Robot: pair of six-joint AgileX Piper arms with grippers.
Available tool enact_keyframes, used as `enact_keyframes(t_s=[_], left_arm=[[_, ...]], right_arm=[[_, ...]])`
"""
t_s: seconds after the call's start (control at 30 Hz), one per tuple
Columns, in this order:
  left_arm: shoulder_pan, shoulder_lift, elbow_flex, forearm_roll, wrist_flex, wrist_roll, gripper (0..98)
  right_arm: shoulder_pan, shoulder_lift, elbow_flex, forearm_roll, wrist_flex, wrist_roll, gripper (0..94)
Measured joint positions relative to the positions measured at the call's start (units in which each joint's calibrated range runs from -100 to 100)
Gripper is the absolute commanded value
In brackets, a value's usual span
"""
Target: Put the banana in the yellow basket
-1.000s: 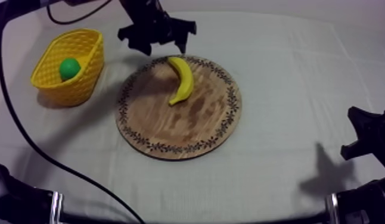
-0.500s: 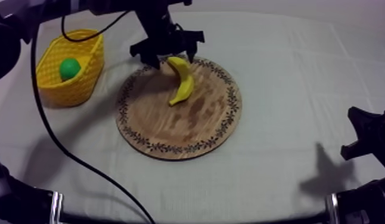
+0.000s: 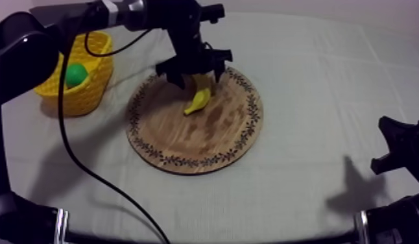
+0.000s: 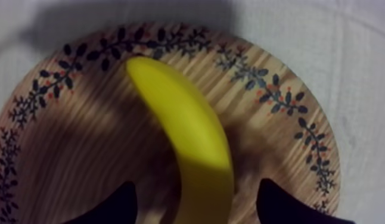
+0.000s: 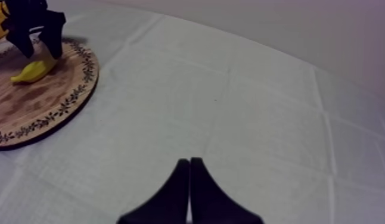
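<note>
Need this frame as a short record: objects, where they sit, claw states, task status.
banana: lying on the wooden board, near its far rim
yellow basket: on the cloth beside the board, on the left arm's side; holds a green toy fruit
left claw: open, lowered over the banana and straddling it, not closed on it
right claw: shut on nothing, low at the table's right side, away from the board
task status: banana not yet grasped, not in the basket
</note>
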Motion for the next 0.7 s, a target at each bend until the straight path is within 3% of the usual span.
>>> enact_keyframes(t_s=[0.37,0.7], left_arm=[[-0.4,4.7,-4.6,-0.98,-0.5,0.2,70.4],[-0.4,5.6,-4.9,-1.97,-2.2,-0.7,45.1]], right_arm=[[0.0,0.0,0.0,0.0,0.0,0.0,0.3],[0.0,0.0,0.0,0.0,0.0,0.0,0.3]])
